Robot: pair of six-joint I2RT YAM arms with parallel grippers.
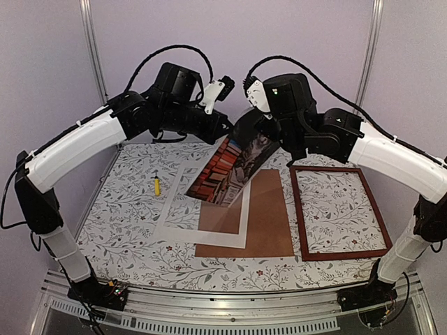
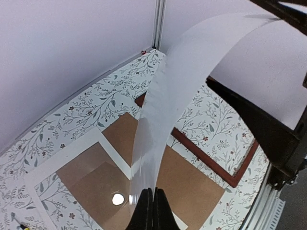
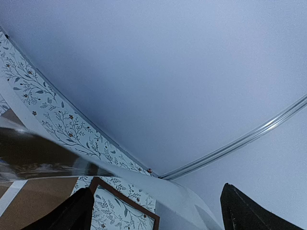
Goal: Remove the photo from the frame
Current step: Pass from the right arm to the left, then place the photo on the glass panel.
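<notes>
Your left claw (image 2: 152, 211) is clamped on the photo's (image 1: 234, 167) edge, holding it aloft at upper centre over the board (image 1: 269, 223). Your right claw (image 3: 158, 203) gapes wide beside it. The frame (image 1: 325, 167) lies flat at lower right, with only tablecloth (image 1: 126, 209) inside.

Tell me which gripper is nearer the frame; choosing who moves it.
Right. The right gripper hovers raised, just left of the frame; the left gripper, clamping the photo, is farther left.
</notes>
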